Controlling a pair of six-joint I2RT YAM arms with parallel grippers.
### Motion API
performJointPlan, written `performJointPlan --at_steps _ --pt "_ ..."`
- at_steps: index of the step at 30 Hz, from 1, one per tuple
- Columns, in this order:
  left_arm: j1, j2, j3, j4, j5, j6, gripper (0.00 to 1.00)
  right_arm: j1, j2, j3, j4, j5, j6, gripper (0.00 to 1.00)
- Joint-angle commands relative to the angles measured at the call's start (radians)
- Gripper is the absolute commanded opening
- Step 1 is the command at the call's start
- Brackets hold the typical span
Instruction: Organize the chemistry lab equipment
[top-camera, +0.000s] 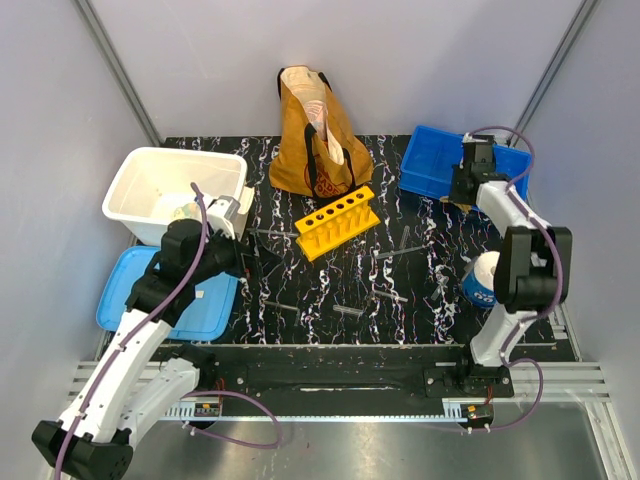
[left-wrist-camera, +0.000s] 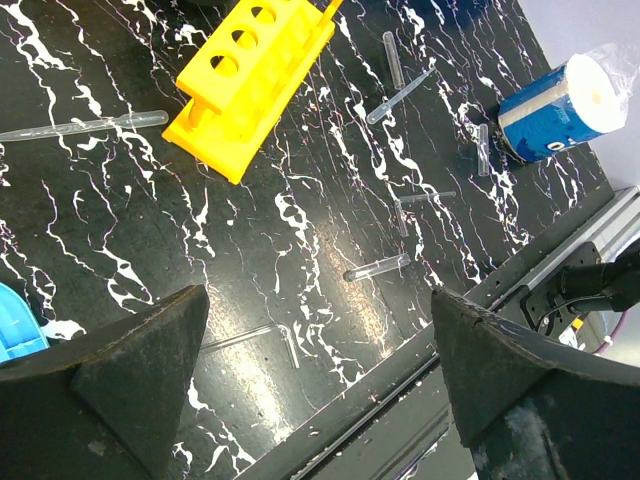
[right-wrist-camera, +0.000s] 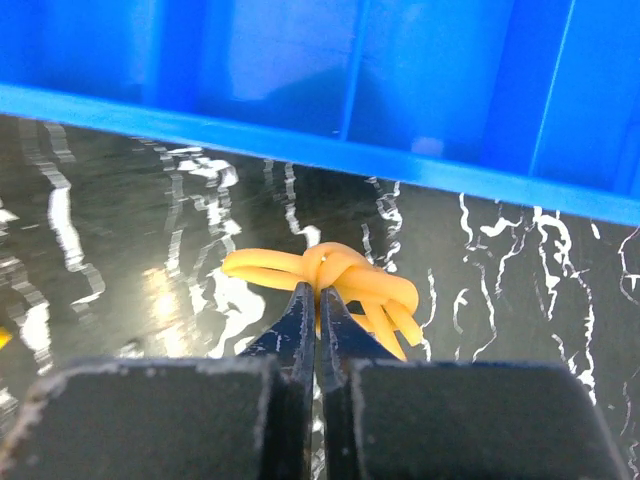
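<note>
Lying at about 11 o'clock from the left gripper (left-wrist-camera: 318, 310) in its wrist view, the yellow test-tube rack (left-wrist-camera: 250, 80) rests on the black marbled table (left-wrist-camera: 300, 220), well apart from the fingers. A clear pipette (left-wrist-camera: 90, 125) lies at the rack's 9 o'clock, its tip just beside the foot. Thin clear tubes are scattered between 12 and 2 o'clock of the gripper: one tube (left-wrist-camera: 378, 267) is nearest and another tube (left-wrist-camera: 393, 58) lies farther off, toward the blue-wrapped roll (left-wrist-camera: 560, 105). From above, the rack sits mid-table at 6 o'clock of the mustard tote bag (top-camera: 315, 140) and roughly 8 o'clock of the right gripper (top-camera: 462, 195), well apart from it.

The rack is bright yellow plastic, a long block with a single row of round holes on a wider foot.

The left gripper's jaws stand wide apart above the table, with nothing between them. The right gripper's fingers are pressed together beside the near wall of the blue bin (right-wrist-camera: 400, 160). Their tips meet at a knotted orange-yellow band (right-wrist-camera: 350, 285) held above the table.
</note>
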Motion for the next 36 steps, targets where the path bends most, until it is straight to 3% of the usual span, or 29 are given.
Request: performJointPlan --at_steps 1,10,20,26,36 --pt "-0.004 -0.005 0.0 0.054 -0.014 -0.005 0.97 0.013 -0.195 -0.035 -0.033 -0.118 0.114 0.0" --pt "-0.004 0.041 0.068 0.029 0.026 0.009 0.96 0.099 -0.487 -0.21 0.008 -0.48 0.289 0.0" --pt "-0.009 0.153 0.123 0.132 0.224 -0.058 0.93 0.376 -0.709 -0.407 0.26 -0.614 0.635 0.0" --pt "-0.036 0.216 0.123 0.276 0.342 -0.198 0.89 0.521 -0.743 -0.455 0.375 -0.617 0.703 0.0" --pt "-0.133 0.27 0.106 0.388 0.326 -0.339 0.73 0.66 -0.723 -0.451 0.393 -0.564 0.686 0.0"
